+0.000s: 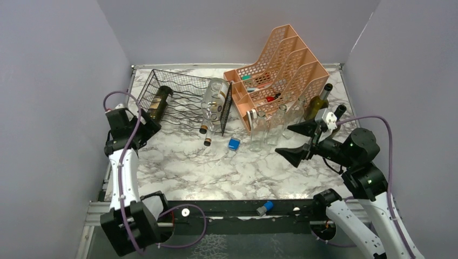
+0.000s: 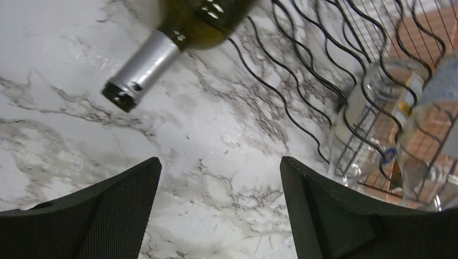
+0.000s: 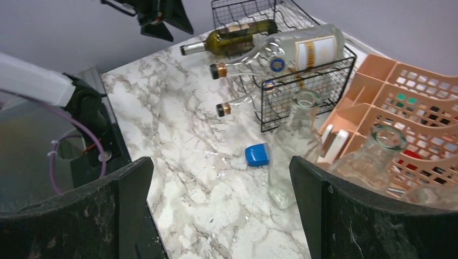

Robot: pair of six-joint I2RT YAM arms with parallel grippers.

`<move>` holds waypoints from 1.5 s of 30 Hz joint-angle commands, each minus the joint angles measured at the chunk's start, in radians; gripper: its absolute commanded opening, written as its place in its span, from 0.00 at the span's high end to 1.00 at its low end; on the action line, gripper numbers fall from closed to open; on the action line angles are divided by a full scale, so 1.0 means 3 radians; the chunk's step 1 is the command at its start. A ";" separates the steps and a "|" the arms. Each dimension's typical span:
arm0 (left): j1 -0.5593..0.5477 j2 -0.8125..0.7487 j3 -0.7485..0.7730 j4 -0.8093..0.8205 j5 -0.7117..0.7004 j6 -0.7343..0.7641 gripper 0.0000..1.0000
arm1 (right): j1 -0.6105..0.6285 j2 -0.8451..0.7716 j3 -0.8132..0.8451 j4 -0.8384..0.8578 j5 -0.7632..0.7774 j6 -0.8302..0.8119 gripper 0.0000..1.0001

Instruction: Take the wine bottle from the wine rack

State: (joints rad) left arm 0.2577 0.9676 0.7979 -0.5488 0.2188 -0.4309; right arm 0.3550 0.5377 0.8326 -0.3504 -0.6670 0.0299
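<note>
The black wire wine rack (image 1: 183, 97) lies at the back left of the marble table. A dark green wine bottle (image 1: 159, 102) lies in its left end, and its silver-foiled neck (image 2: 145, 66) sticks out toward my left gripper. My left gripper (image 1: 147, 127) is open and empty just in front of that neck, with bare marble between its fingers (image 2: 219, 205). Two clear bottles (image 1: 214, 101) lie in the rack's right end. My right gripper (image 1: 294, 142) is open and empty over the table's right side (image 3: 221, 210). The right wrist view shows the green bottle (image 3: 237, 39) and the rack (image 3: 302, 89).
A peach perforated organizer (image 1: 275, 70) stands at the back right. Clear bottles (image 1: 258, 132) stand upright in front of it, one of them (image 3: 294, 145) near my right finger. A green bottle (image 1: 317, 102) stands behind my right gripper. A small blue block (image 1: 234, 143) lies mid-table.
</note>
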 commanded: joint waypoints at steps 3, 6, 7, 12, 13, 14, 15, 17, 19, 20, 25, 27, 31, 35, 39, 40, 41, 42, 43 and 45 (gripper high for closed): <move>0.0708 0.0551 -0.0237 0.0588 0.0385 -0.0351 0.15 | 0.0324 -0.0162 -0.0093 0.0119 0.0091 -0.0145 0.00; 0.0770 0.0660 -0.0313 0.0880 0.0076 -0.0346 0.15 | 0.0403 -0.0192 -0.0122 0.0110 0.0062 -0.0134 0.00; 0.0776 0.0665 -0.0332 0.0977 0.0016 -0.0356 0.15 | 0.0423 -0.0207 -0.0134 0.0106 0.0073 -0.0135 0.00; 0.0785 0.0608 -0.0493 0.1371 -0.0355 -0.0273 0.14 | 0.0533 -0.0340 -0.0251 0.0120 0.0219 -0.0179 0.00; 0.0792 0.0616 -0.0558 0.1471 -0.0359 -0.0235 0.13 | 0.0563 -0.0376 -0.0278 0.0128 0.0255 -0.0201 0.00; 0.0793 0.0637 -0.0610 0.1577 -0.0333 -0.0191 0.13 | 0.0598 -0.0411 -0.0289 0.0123 0.0286 -0.0224 0.00; 0.0799 0.0659 -0.0653 0.1686 -0.0305 -0.0151 0.13 | 0.0627 -0.0440 -0.0291 0.0107 0.0324 -0.0252 0.00; 0.0803 0.0696 -0.0751 0.1947 -0.0081 -0.0017 0.13 | 0.0681 -0.0477 -0.0273 0.0058 0.0412 -0.0299 0.00; 0.0803 0.0741 -0.0807 0.2081 0.0065 0.0096 0.13 | 0.0719 -0.0487 -0.0247 0.0009 0.0484 -0.0331 0.00; 0.0805 0.0771 -0.0791 0.2073 0.0081 0.0131 0.13 | 0.0726 -0.0488 -0.0240 -0.0003 0.0498 -0.0339 0.00; 0.0844 0.1066 -0.0692 0.2196 0.0424 0.0224 0.14 | 0.0738 -0.0560 -0.0293 0.0055 0.0470 -0.0352 0.00; 0.0882 0.1220 -0.0648 0.2317 0.0725 0.0198 0.15 | 0.0738 -0.0593 -0.0319 0.0103 0.0424 -0.0355 0.00; 0.0917 0.1508 -0.0535 0.2260 0.0905 0.0199 0.20 | 0.0742 -0.0565 -0.0268 0.0061 0.0406 -0.0379 0.00; 0.0942 0.1582 -0.0584 0.2473 0.1182 0.0106 0.25 | 0.0744 -0.0564 -0.0241 0.0011 0.0402 -0.0404 0.00; 0.0937 0.1557 -0.0691 0.2517 0.1362 0.0027 0.31 | 0.0748 -0.0568 -0.0260 0.0038 0.0378 -0.0397 0.00; 0.0937 0.1531 -0.0736 0.2549 0.1421 -0.0003 0.32 | 0.0749 -0.0566 -0.0257 0.0037 0.0378 -0.0398 0.00; 0.0937 0.1501 -0.0763 0.2541 0.1461 -0.0023 0.35 | 0.0748 -0.0558 -0.0255 0.0033 0.0377 -0.0400 0.00; 0.0936 0.1478 -0.0778 0.2505 0.1486 -0.0023 0.37 | 0.0749 -0.0553 -0.0256 0.0038 0.0381 -0.0397 0.00; 0.0936 0.1448 -0.0790 0.2477 0.1506 -0.0024 0.40 | 0.0750 -0.0546 -0.0258 0.0046 0.0383 -0.0398 0.00; 0.0936 0.1372 -0.0828 0.2460 0.1556 -0.0053 0.44 | 0.0754 -0.0535 -0.0263 0.0053 0.0383 -0.0393 0.00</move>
State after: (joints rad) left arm 0.5358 1.4357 0.5762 0.1658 0.5831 -0.4225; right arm 0.5728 0.3721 0.7448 -0.3447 -0.5503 -0.0799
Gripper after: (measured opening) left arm 0.604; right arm 0.995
